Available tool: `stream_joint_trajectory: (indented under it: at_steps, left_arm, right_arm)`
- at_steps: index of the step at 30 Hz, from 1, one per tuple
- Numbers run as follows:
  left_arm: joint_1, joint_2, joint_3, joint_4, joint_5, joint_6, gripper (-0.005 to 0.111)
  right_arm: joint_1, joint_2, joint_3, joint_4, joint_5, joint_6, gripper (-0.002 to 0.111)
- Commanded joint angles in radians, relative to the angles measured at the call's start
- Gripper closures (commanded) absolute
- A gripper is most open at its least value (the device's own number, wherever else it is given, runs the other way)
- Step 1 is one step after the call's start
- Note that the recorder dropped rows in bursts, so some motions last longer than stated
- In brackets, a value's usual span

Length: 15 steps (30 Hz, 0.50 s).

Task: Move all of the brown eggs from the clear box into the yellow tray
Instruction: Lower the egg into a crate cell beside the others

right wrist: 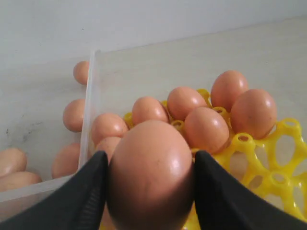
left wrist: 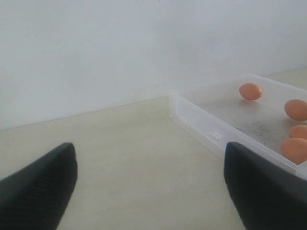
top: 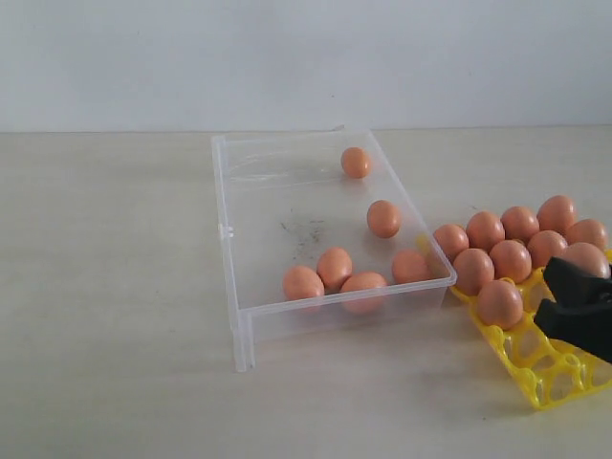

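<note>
My right jaws grasp an egg (right wrist: pixel 151 172) over the tray (top: pixel 535 368); my left jaws are released. Nine are seated, six still in the box (top: pixel 229 239).

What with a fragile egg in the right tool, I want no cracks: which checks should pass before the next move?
1. Grip on the held egg between the fingers of the right tool: ok.
2. Empty cups in the yellow tray: ok, several at its near end.
3. Exact cup beneath the held egg: cannot tell.
4. Open left tool outside the clear box: ok.
5. Emptied clear box: not ok, six brown eggs inside.
</note>
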Motion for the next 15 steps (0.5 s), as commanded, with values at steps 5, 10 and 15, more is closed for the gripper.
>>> stream_joint_trajectory:
  at_steps: [5, 10, 15]
  left_arm:
    - [-0.006, -0.004, 0.004, -0.007, -0.007, -0.008, 0.029]
    - [-0.006, -0.004, 0.004, -0.007, -0.007, -0.008, 0.029]
    - [-0.006, -0.004, 0.004, -0.007, -0.007, -0.008, 0.029]
  right_arm:
    - [-0.003, 0.036, -0.082, 0.016, 0.171, 0.009, 0.108]
    - [-0.003, 0.095, -0.082, 0.069, 0.104, 0.035, 0.108]
    - [-0.003, 0.233, -0.086, 0.057, 0.014, 0.049, 0.108]
